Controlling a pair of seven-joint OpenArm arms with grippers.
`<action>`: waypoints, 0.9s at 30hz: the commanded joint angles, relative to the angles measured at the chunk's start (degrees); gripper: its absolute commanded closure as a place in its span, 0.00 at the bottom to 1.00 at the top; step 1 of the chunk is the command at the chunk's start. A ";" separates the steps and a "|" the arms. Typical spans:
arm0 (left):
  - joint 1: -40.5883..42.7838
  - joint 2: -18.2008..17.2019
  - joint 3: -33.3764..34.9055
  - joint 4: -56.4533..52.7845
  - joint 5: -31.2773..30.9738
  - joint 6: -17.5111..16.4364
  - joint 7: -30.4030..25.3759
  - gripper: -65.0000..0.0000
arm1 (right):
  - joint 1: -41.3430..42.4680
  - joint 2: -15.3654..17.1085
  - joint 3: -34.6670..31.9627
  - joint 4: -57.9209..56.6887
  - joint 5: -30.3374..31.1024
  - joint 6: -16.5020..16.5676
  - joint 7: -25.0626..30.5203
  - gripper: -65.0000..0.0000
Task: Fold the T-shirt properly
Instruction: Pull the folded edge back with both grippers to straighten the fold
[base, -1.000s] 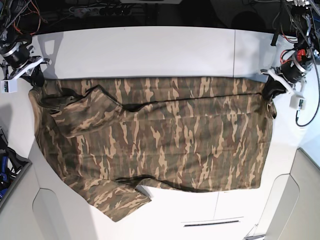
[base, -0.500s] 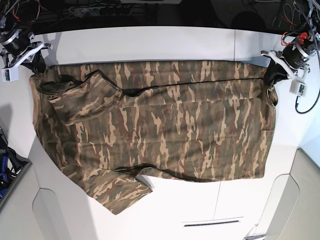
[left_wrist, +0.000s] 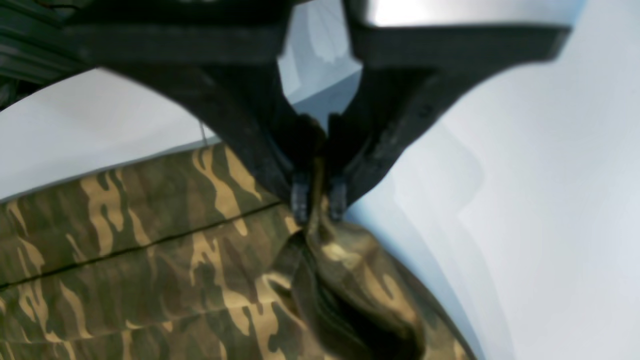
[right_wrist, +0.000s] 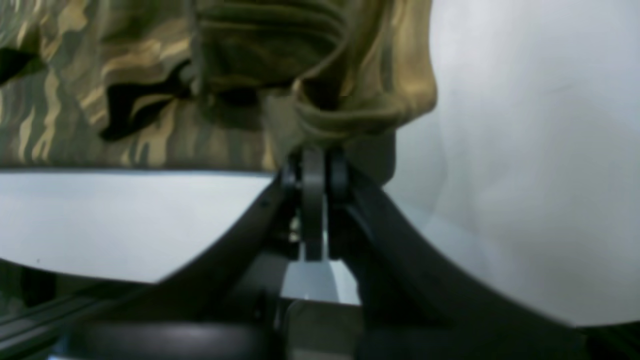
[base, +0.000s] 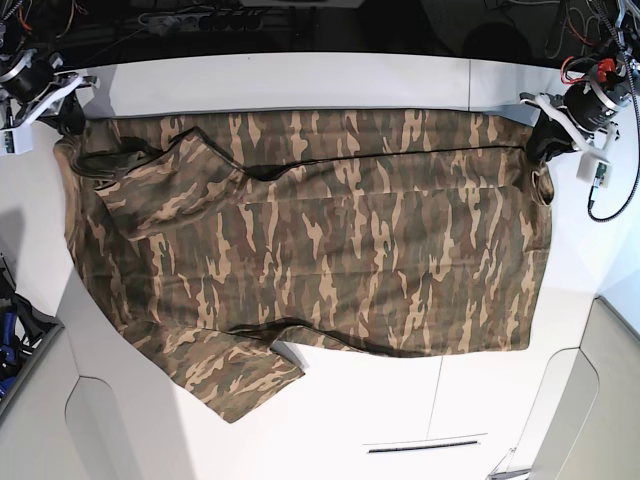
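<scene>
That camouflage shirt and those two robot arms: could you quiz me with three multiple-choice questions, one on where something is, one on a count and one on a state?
1. Where on the white table does the T-shirt lie in the base view?
A. Spread across the middle
B. Bunched in the bottom right corner
C. Hanging off the top edge

2. How many end effectors touch the shirt?
A. None
B. One
C. Two

3. What is the left end effector doing?
A. Open above bare table
B. Shut on a bunch of cloth
C. Holding a hanger

Answers: 1 A, the cloth covers most of the tabletop. 2 C, the left end effector and the right end effector each pinch a top corner. 3 B, the left wrist view shows cloth clamped between its fingertips.
</scene>
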 joint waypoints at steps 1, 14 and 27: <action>0.02 -0.96 -0.50 1.11 -0.59 -0.42 -0.26 1.00 | -0.20 0.94 1.14 0.96 0.96 0.15 0.17 1.00; 5.44 -0.96 -0.50 7.39 -0.55 -0.42 0.74 1.00 | -1.64 0.94 7.61 0.94 7.56 0.17 -5.07 1.00; 5.86 -0.94 -0.48 7.52 1.88 -0.31 1.22 1.00 | -4.31 0.92 7.61 0.90 8.33 0.11 -4.83 1.00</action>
